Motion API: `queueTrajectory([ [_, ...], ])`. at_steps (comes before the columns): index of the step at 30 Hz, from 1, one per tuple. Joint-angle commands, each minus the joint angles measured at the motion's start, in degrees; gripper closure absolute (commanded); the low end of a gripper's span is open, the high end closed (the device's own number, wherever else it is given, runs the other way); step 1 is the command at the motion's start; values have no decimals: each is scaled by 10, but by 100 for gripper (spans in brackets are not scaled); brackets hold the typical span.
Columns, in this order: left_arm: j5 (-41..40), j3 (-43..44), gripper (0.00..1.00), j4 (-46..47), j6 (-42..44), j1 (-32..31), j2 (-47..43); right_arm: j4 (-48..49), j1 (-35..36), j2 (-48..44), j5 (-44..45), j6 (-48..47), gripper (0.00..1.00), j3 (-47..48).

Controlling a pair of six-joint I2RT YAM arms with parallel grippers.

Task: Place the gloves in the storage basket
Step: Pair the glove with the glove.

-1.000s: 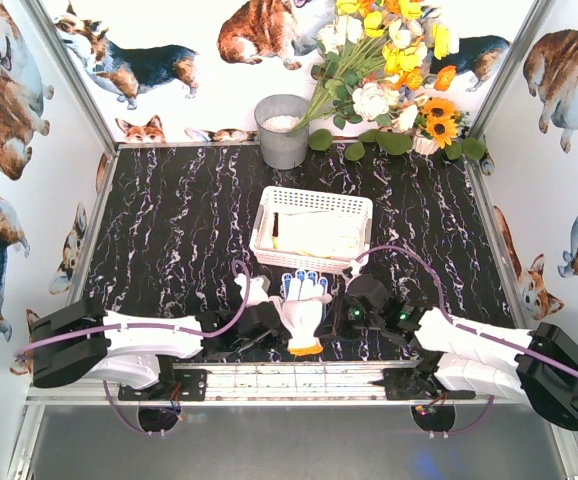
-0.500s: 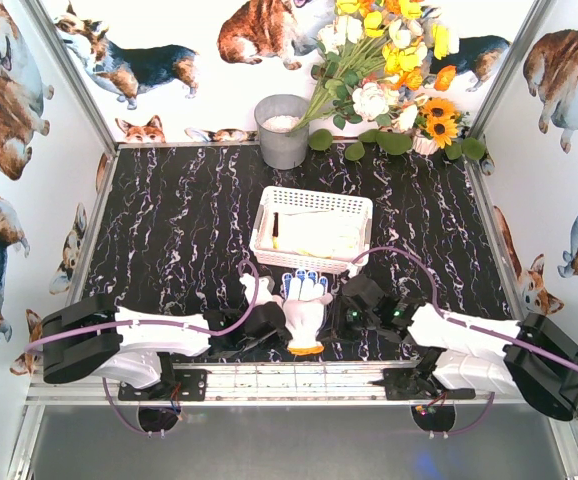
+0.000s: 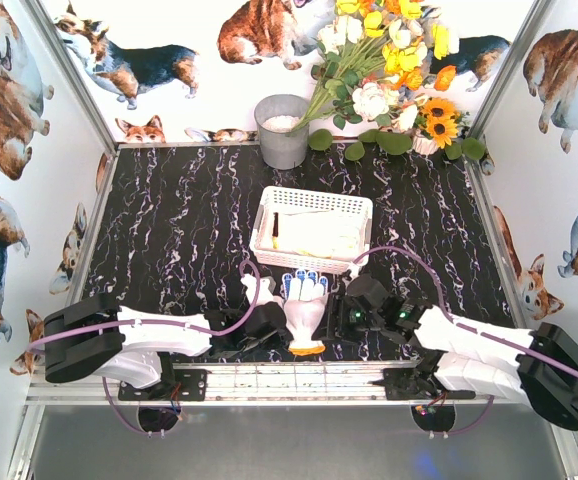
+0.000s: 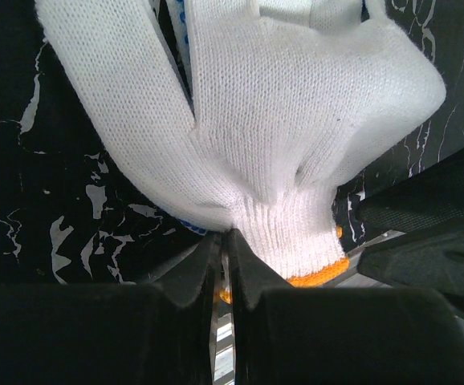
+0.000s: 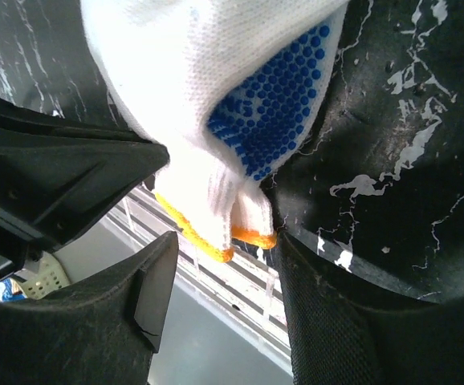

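Cream-white glove: a dotted glove [image 4: 296, 144] lies at the near edge of the black marbled table [image 3: 169, 230], between the two grippers. Its blue-dotted fingers point toward the storage basket [image 3: 315, 194] and its orange cuff faces the arm bases.
Storage basket: it sits just beyond the glove's fingertips, with pale gloves already inside.
Left gripper [image 4: 224, 261]: the fingers are pressed together, pinching the cuff edge at one corner.
Right gripper [image 5: 220, 249]: the jaws are parted and straddle the other side of the cuff, clamping nothing.
Step in hand: probably securing the glove for the carry to the basket.
Doing it well: let the left pinch bear the glove and draw the right fingers clear of the knit so no loop snags. Lift until the dangling fingers clear the flared rim, and let go only over the basket's middle.
Arm pose: both arms are folded low, with their forearms along the near rail. The wrists are turned inward and meet at the cuff.
Risk: the pinch is thin and at one corner, so the glove may swing or slip.
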Motion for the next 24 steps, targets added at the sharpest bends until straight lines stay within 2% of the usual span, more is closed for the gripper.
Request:
queueTrajectory([
  [1,4,2,100,-3,-1,-5,-2,49,3,27,-30,-6,45,12],
  [5,-1,3,100,-10,-1,-5,-10,79,4,57,-54,1,45,6],
  [16,5,7,100,-7,3,-8,-11,115,6,98,-59,15,54,-6],
  [24,6,4,100,-6,-1,-10,-10,132,14,127,-70,21,71,-8],
])
